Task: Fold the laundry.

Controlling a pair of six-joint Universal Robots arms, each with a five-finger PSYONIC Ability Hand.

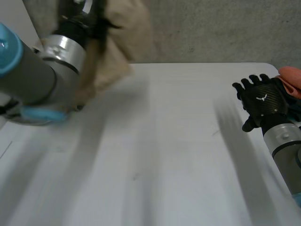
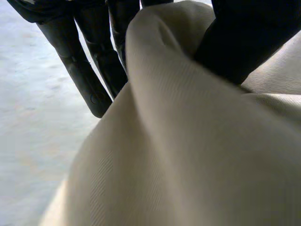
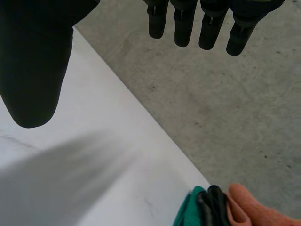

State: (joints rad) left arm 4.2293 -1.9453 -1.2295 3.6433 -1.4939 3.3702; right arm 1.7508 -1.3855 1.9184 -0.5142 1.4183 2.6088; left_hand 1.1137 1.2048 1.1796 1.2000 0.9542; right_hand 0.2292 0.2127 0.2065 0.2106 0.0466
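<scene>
Beige cloth (image 1: 120,42) hangs bunched above the desk's (image 1: 178,141) far left, pinched in our left hand (image 2: 84,70); our right hand (image 1: 263,101) hovers slack and empty beside more laundry (image 1: 291,77). We judge no fold made yet.

Looks like a robotics lab here: a plain white worktop (image 1: 178,141) on a bare grey concrete floor (image 3: 225,108), left arm (image 1: 37,75) and right arm (image 1: 287,146) over it (coloured clothes (image 3: 249,209) heaped at one corner).
</scene>
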